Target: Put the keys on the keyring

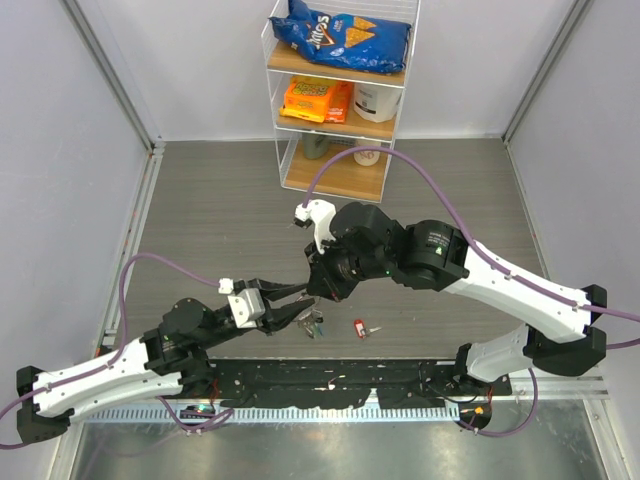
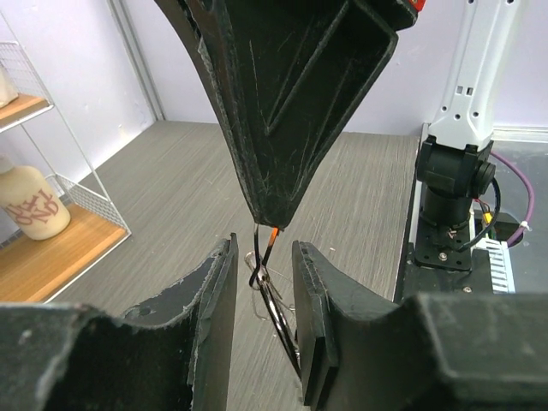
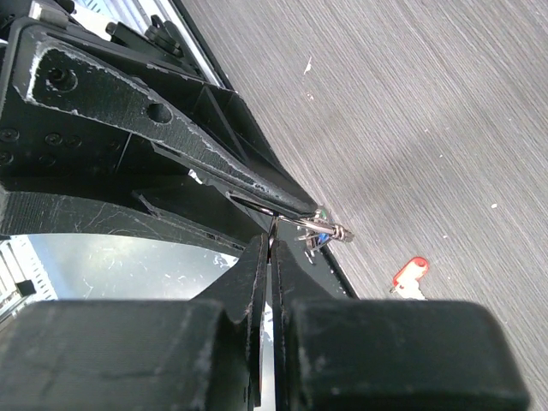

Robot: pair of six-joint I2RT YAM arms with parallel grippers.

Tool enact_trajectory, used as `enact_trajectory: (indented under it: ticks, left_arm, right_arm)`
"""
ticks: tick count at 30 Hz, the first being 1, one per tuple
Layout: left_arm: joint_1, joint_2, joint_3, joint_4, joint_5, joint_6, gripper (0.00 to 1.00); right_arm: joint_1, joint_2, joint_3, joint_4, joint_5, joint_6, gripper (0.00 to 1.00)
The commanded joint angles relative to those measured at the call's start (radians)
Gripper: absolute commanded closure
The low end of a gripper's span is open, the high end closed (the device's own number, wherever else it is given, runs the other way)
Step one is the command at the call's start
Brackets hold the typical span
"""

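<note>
Well, near the front edge of the counter (image 1: 220,220) the left fingers (image 2: 214,325) stand apart, with the keyring (image 2: 259,265) edge-on in the gap between them; whether they actually grip it I cannot tell. The green and blue keys (image 3: 318,224) sit right against that ring. Meeting it from above, the right fingers (image 3: 248,282) are clenched together on the ring's wire. Behind them a shelf rack (image 1: 310,178) carries an orange packet (image 1: 318,100), its lettering too small to read, under a blue bag (image 1: 340,35) marked Doritos. Further right the red key (image 1: 360,327) lies alone on the counter, near the ring but apart from it.
</note>
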Motion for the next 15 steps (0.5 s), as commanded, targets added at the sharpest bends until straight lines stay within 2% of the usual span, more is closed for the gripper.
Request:
enact_trajectory:
  ticks: [1,15]
  left_arm:
    - [-0.005,-0.002,0.008,0.063,-0.019,0.014,0.63]
    - [-0.003,0.007,0.011,0.047,-0.016,0.014,0.69]
  right_arm:
    - [0.003,-0.003,0.046,0.028,0.007,0.008,0.94]
    - [0.001,0.003,0.049,0.039,-0.001,0.006,0.94]
